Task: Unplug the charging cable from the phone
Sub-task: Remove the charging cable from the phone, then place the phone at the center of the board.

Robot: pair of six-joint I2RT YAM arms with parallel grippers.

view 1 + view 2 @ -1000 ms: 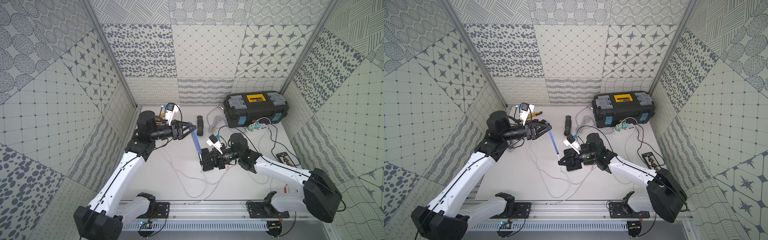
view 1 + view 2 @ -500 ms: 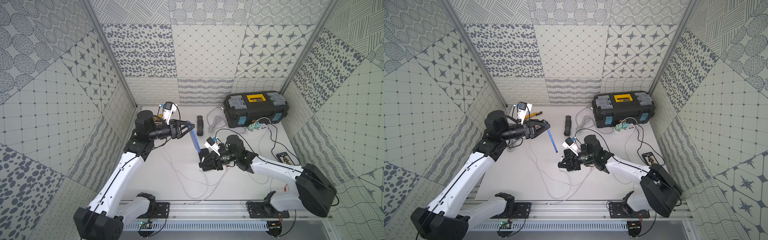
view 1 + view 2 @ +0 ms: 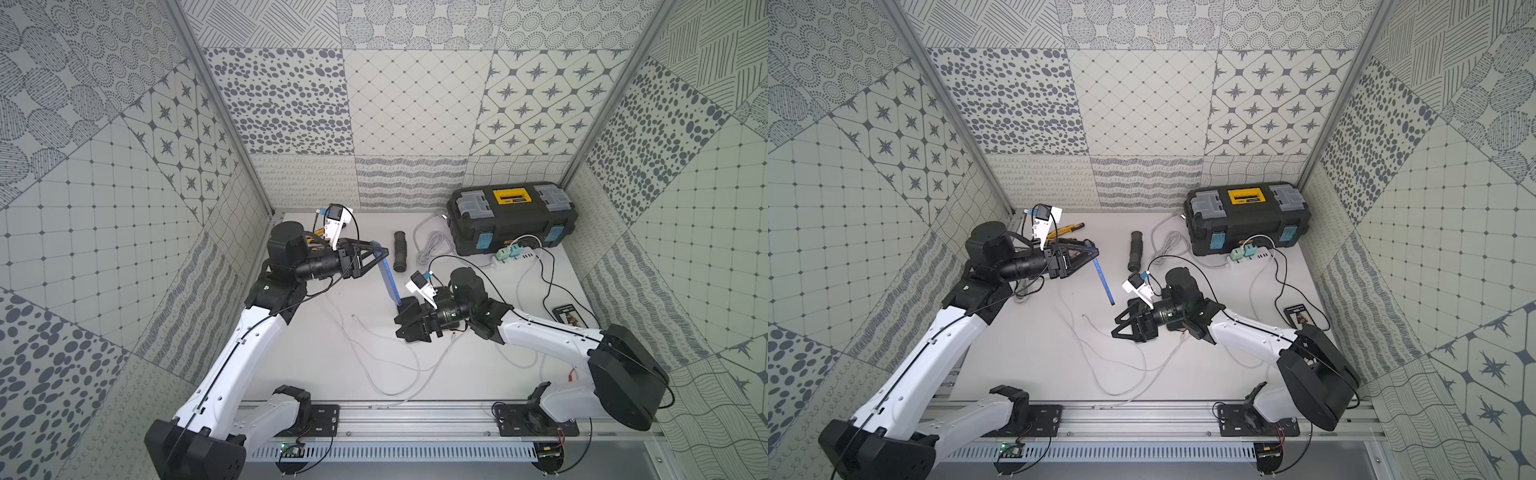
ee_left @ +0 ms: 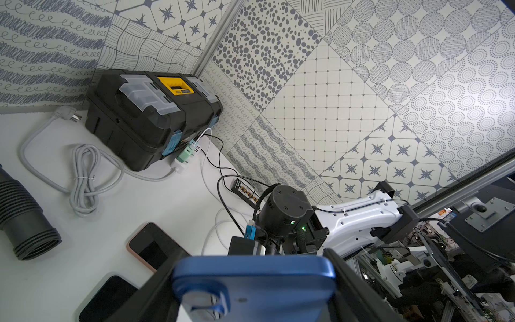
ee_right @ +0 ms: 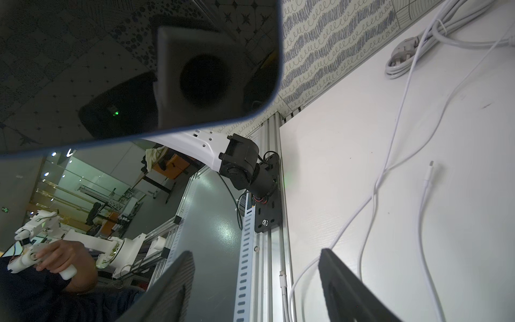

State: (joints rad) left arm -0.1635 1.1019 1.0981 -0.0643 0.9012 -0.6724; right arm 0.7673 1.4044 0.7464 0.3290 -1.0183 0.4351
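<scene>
Unplugging looks done: L gripper (image 3: 381,252) clamped on blue phone (image 3: 390,278), held up off table (image 3: 316,357). Cable (image 5: 423,200) is free, plug (image 5: 431,164) loose on table. R gripper (image 5: 256,252) spread wide, empty. Remaining: prob. put phone down. R wrist view shows bare plug clearly, top views barely. L wrist view shows phone's back.
</scene>
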